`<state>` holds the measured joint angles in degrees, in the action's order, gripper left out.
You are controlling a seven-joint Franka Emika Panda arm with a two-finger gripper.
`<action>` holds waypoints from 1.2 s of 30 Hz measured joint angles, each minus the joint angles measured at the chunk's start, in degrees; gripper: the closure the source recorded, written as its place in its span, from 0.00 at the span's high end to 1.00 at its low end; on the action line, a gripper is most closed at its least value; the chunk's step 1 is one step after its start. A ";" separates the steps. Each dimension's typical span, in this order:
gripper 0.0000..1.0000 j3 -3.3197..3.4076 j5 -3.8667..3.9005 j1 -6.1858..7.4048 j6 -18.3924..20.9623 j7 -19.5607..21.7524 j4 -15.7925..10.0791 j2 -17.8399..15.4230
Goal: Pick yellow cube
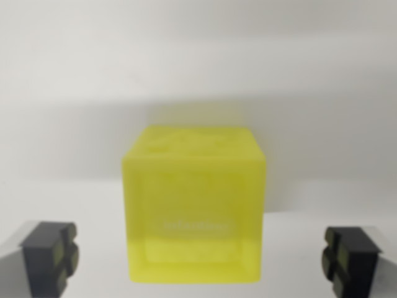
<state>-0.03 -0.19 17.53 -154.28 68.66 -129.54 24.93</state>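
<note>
A translucent yellow cube fills the middle of the wrist view, resting on a white surface. My gripper is open, and the cube's lower part lies between the two fingertips. The left dark fingertip stands well clear of the cube's left face. On the wrist view's right, the other fingertip is likewise apart from the cube's right face. Neither pad touches the cube. The picture is blurred, so fine marks on the cube's faces are hard to read.
A plain white surface runs under and around the cube. Behind it rises a pale wall, with the cube's soft shadow on it.
</note>
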 joint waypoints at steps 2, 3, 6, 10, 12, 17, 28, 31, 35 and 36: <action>1.00 0.00 0.03 0.22 -0.30 0.26 0.02 0.31; 1.00 0.00 0.03 0.27 -0.43 0.31 0.04 0.45; 1.00 0.01 0.03 0.32 -0.85 0.36 0.14 0.96; 1.00 0.01 0.04 0.32 -1.61 0.38 0.33 1.91; 1.00 0.01 0.05 0.32 -1.99 0.39 0.42 2.39; 1.00 0.01 0.06 0.32 -2.95 0.42 0.70 3.61; 1.00 0.01 0.11 0.33 -4.97 0.48 1.43 6.32; 1.00 0.01 0.12 0.33 -5.49 0.50 1.65 7.06; 1.00 0.01 0.14 0.34 -5.91 0.53 1.83 7.65; 0.00 0.01 0.16 0.34 -5.97 0.55 1.85 7.70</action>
<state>-0.02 -0.03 17.86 -160.24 69.22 -127.69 32.63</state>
